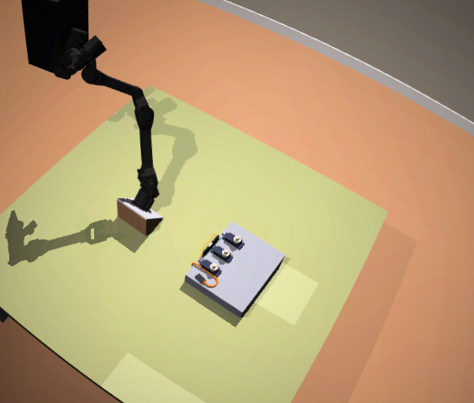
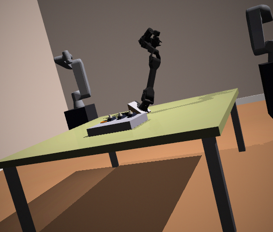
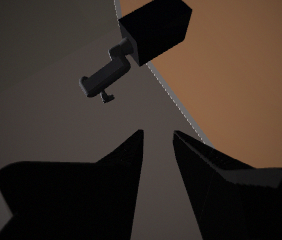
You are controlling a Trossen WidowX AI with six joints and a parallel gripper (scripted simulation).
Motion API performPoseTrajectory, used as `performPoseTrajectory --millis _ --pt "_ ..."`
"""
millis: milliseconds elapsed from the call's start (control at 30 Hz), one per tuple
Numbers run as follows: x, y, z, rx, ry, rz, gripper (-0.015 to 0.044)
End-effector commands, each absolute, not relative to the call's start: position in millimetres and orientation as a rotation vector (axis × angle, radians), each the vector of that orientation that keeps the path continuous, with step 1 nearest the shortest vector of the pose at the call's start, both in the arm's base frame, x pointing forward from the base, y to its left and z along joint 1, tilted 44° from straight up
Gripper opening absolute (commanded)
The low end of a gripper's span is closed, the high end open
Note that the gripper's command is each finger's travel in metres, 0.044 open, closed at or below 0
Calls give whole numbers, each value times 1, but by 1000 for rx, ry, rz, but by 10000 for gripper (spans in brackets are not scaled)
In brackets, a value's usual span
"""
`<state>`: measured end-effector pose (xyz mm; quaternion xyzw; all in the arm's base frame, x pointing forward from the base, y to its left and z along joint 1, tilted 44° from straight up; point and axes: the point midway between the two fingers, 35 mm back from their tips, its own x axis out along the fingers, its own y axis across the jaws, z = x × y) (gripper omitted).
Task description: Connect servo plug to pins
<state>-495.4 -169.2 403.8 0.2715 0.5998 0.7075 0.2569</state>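
Note:
The pale grey holder point(image 1: 252, 277) point(image 2: 109, 129) lies on the table with three dark blue servos with white hubs. An orange lead point(image 1: 217, 282) point(image 2: 103, 122) curls on its top near the left corner. The small dark plug point(image 1: 200, 278) lies at the lead's end on the holder. The yellowish pin row point(image 1: 208, 243) runs along the holder's upper-left edge; the coloured band and dot are too small to tell. My gripper point(image 2: 160, 43) point(image 3: 158, 135) is raised high, far from the holder and pointing away from it. Its fingers stand partly open with nothing between them.
The arm stands on a wedge-shaped base point(image 1: 131, 217) point(image 2: 132, 107) on the green table point(image 1: 245, 173) point(image 2: 181, 120), to the upper left of the holder in the top view. Two grey arms point(image 2: 81, 77) point(image 2: 254, 32) stand on black pedestals beyond the table.

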Motion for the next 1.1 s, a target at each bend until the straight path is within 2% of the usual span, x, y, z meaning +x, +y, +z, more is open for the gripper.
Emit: performPoseTrajectory --millis 0,500,1067 --pt "-478 -201 411 660 1646 2025 115" --pt "-402 -303 427 402 1709 2398 115" --pt "-271 -396 443 65 1792 2858 115"
